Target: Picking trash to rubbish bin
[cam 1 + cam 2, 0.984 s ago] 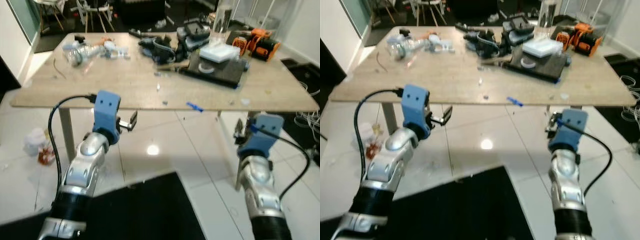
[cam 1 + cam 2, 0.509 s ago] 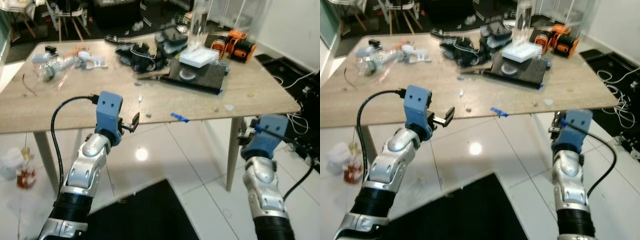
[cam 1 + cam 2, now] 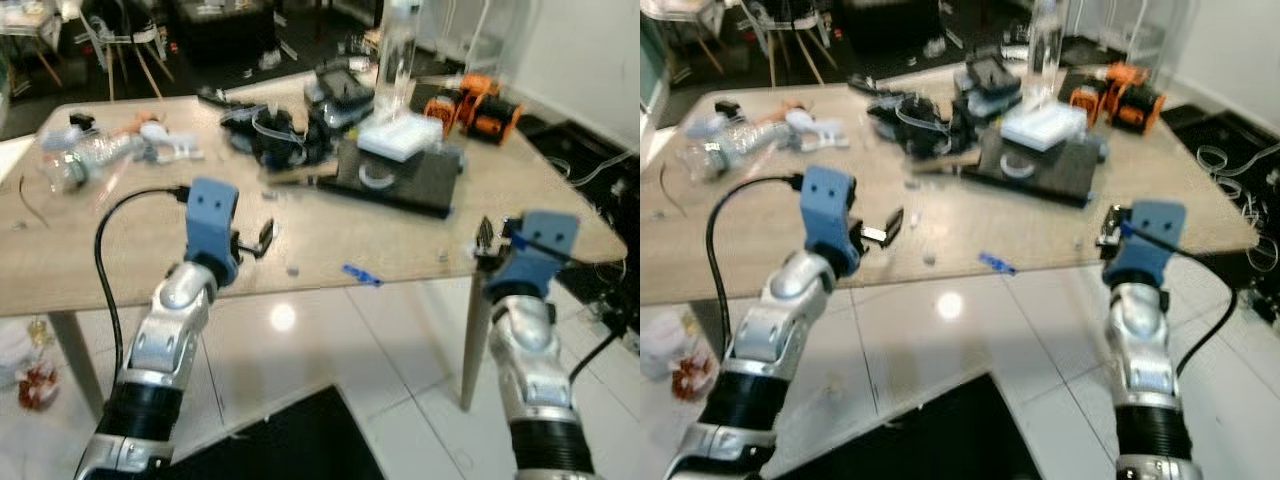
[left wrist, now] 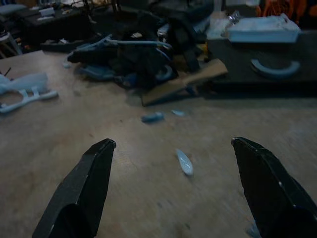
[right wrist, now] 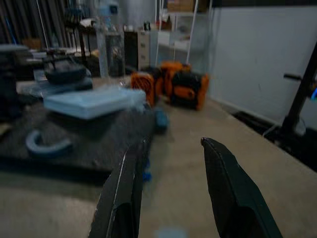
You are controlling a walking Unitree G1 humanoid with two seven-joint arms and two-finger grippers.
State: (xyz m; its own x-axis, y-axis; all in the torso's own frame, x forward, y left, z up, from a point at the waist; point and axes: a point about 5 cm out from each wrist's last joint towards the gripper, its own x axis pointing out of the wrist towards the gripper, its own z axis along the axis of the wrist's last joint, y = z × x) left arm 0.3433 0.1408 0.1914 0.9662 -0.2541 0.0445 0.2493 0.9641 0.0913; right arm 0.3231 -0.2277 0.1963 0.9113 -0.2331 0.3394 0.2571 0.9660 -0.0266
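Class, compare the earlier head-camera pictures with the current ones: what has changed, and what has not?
The robot has come closer to the table and the camera has swung, so the whole scene has shifted. The left gripper and right gripper, earlier in front of the table's edge, are now over the table. Nothing was grasped or released. The blue scrap, black tray and orange tool lie as before.

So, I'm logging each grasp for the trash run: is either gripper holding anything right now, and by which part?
Nothing is held. The left gripper is open above the table, and the right gripper is open too, with nothing between its fingers.
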